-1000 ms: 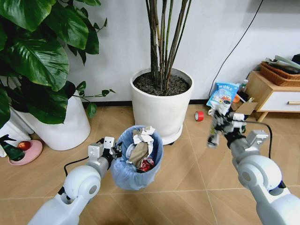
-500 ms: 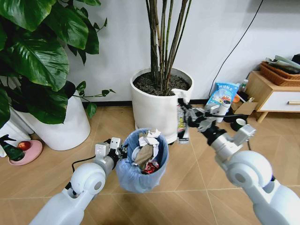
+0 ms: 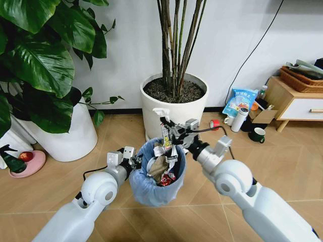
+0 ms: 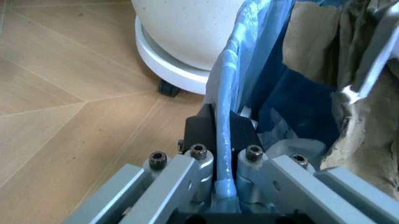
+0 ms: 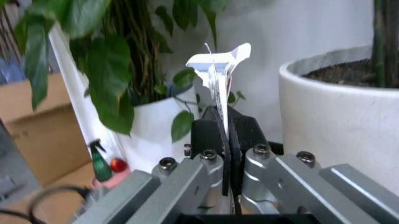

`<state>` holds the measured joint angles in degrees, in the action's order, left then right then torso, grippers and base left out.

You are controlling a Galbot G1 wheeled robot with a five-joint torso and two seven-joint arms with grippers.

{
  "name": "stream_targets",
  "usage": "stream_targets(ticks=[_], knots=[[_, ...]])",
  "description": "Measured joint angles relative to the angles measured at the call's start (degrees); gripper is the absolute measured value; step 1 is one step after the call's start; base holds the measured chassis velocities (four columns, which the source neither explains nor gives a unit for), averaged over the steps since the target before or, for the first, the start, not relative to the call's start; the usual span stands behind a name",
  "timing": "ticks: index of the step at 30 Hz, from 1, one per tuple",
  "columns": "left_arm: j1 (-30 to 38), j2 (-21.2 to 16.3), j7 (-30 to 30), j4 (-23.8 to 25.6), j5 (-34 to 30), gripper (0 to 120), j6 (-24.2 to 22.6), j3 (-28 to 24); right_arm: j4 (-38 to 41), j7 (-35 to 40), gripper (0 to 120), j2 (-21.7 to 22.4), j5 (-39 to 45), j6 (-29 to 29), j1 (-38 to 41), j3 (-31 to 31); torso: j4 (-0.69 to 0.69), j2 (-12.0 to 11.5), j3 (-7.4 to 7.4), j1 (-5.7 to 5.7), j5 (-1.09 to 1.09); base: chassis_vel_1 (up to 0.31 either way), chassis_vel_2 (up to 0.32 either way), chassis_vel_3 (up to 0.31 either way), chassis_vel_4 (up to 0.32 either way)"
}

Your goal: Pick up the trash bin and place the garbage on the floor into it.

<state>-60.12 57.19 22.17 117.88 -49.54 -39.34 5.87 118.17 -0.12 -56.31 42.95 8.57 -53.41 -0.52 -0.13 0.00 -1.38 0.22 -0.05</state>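
Now you see chevron wood floor [image 3: 202,191] before a white wall; left pincer [image 4: 223,140] pinches the blue-lined trash bin [image 3: 151,184] rim, right pincer [image 3: 171,135] pinches a crumpled wrapper [image 3: 165,132] over it.

The head camera looks forward and down from above both arms, taking in the trash bin [image 3: 156,171] at frame centre. The left wrist camera sits very close to the bin's rim [image 4: 227,116], facing the white plant pot [image 4: 187,28]. The right wrist camera looks level past its fingers at that same pot [image 5: 343,107].
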Motion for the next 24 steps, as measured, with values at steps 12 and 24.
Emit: stream_targets(ticks=[12,24], knots=[[0.24,-0.69,0.52,1.17,-2.54,0,-0.54,0.98,-8.31,-6.23,0,-1.00,-13.10,-6.94,-0.61,-3.05,-0.01,0.00,0.00,0.00,0.01,0.000,0.000,0.000,0.000],[0.65,-1.41,0.65,1.30,-3.41,0,-0.61,1.93,-8.70,-7.81,17,-0.70,-15.21,-6.15,-1.37,-2.62,-0.01,0.00,0.01,0.00,0.01,0.000,0.000,0.000,0.000]])
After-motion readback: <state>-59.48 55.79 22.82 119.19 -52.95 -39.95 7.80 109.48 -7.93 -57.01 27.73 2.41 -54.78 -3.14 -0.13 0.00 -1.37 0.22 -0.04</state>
